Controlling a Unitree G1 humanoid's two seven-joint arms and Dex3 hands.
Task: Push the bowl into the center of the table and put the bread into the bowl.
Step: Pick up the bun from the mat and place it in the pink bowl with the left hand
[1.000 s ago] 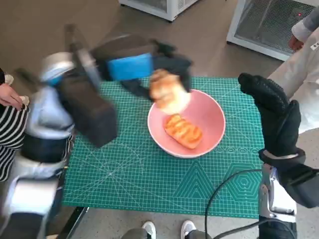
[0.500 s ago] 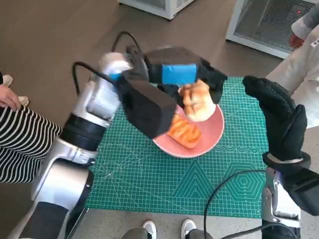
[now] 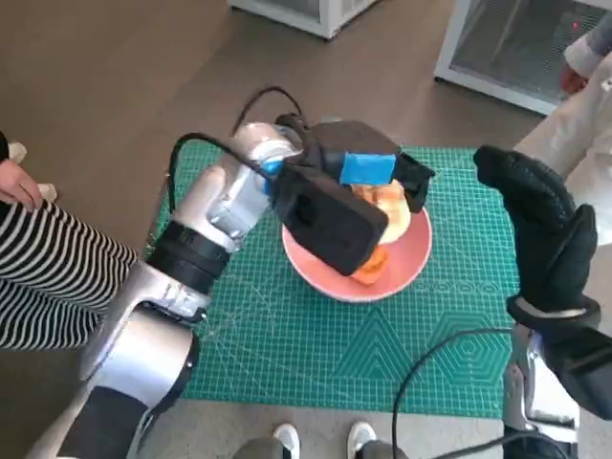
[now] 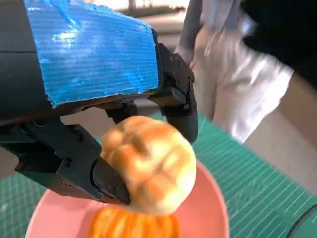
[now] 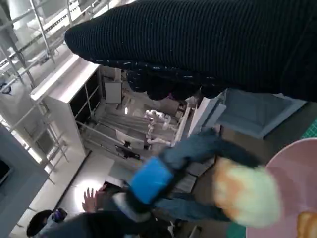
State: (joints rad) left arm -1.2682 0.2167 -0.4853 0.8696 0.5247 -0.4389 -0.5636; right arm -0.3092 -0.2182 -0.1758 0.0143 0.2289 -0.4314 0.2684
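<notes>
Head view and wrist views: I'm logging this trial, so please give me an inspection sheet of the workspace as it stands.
Surface: green cutting mat covers the table.
Job's things: pink bowl sits on the mat; an orange bread piece lies in it; a pale bread roll is held just above it.
Clutter: nothing seen.
Hands: left hand grips the roll over the bowl; right hand is raised beside the bowl, holding nothing.
Cables: black cable loops over the mat's near edge; another runs along the left arm.
Surroundings: person in striped clothing on one side, person in white on the other; shoes at the near edge.
</notes>
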